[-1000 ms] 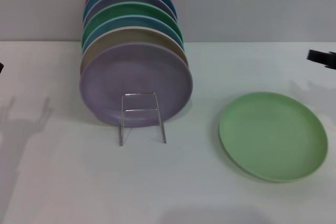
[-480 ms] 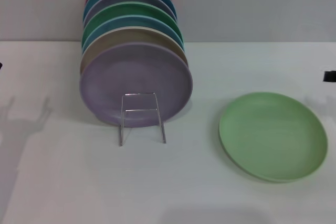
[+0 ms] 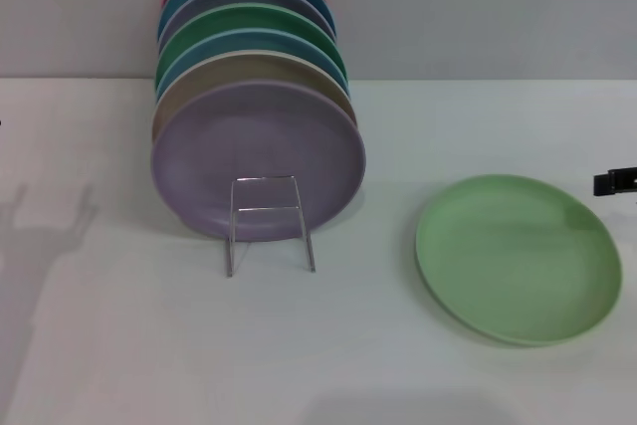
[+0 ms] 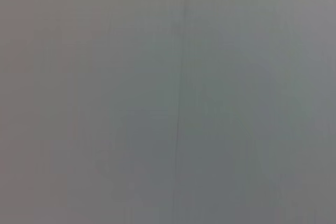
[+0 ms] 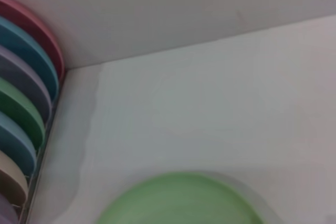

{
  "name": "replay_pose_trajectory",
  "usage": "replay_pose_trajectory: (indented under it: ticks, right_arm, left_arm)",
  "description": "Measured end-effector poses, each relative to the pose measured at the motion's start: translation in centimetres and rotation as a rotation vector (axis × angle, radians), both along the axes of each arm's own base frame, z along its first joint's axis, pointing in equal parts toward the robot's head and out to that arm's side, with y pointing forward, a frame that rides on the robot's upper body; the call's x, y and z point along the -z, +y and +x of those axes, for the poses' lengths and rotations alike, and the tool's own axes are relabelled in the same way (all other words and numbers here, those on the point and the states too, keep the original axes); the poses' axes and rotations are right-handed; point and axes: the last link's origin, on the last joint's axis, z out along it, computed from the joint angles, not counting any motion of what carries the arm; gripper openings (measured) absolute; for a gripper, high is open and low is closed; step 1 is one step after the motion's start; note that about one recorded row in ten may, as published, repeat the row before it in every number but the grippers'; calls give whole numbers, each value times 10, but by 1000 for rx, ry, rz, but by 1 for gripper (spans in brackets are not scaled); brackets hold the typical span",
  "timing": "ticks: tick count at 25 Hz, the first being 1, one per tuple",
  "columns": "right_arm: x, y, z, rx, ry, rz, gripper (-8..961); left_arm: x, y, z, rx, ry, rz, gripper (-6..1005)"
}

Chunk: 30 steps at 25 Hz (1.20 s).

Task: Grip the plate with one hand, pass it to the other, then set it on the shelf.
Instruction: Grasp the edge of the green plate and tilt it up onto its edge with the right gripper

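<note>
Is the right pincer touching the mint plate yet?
Apart. In the head view the right pincer sits at the frame's edge, with bare table showing between it and the plate.

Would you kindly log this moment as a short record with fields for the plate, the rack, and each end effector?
plate: pale green plate lies flat on the white table, to the right of the rack, untouched
rack: wire rack holds a row of upright plates, the lilac plate foremost
right end effector: only a dark tip shows at the right edge of the head view, beside the green plate's far right rim; open or shut cannot be told
left end effector: not in view
task stage: plate not yet gripped
</note>
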Motion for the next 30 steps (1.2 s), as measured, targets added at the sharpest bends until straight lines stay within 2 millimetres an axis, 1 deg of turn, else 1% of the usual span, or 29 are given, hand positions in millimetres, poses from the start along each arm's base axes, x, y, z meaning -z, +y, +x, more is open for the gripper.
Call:
replay_pose_trajectory:
  ticks: [4, 7, 9, 19, 26, 30]
  right_arm:
    - [-11, -1, 5, 36, 0, 0, 760]
    - [-11, 0, 8, 53, -15, -16, 758]
    - [-8, 2, 12, 79, -31, -52, 757]
    - [1, 3, 22, 113, -55, -92, 752]
    - [9, 8, 24, 124, -83, -117, 749]
    - [16, 12, 22, 118, -93, -140, 747]
  left_arm:
    - [1, -1, 0, -2, -1, 0, 860]
    - [1, -1, 0, -1, -2, 1, 860]
    - [1, -1, 1, 3, -3, 2, 860]
    - [0, -1, 3, 14, -10, 5, 860]
    - [-1, -1, 3, 20, -19, 8, 859]
    - [-2, -1, 4, 24, -17, 10, 859]
